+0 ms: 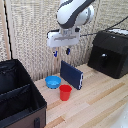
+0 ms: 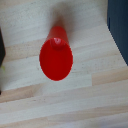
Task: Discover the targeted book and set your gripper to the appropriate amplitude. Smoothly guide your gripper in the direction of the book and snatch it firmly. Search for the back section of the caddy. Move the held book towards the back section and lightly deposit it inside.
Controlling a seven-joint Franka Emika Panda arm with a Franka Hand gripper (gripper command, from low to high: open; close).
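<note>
The navy-blue book [image 1: 71, 75] stands on edge on the wooden table, tilted, behind the red cup [image 1: 65, 92]. My gripper [image 1: 61, 51] hangs in the air above the book, open and empty, with its two blue-tipped fingers apart. The black caddy [image 1: 30, 100] sits at the exterior view's left. Its back section [image 1: 12, 88] is a wide, open compartment between a divider and the tall wrinkled rear wall. In the wrist view the red cup [image 2: 56, 56] lies below the camera and the book's dark edge [image 2: 119, 30] shows beside it. The fingers do not show there.
A blue bowl [image 1: 52, 81] sits beside the book and the cup. A big black boxy appliance [image 1: 110, 52] stands at the exterior view's right. A woven screen forms the backdrop. A seam in the table's wood runs past the cup.
</note>
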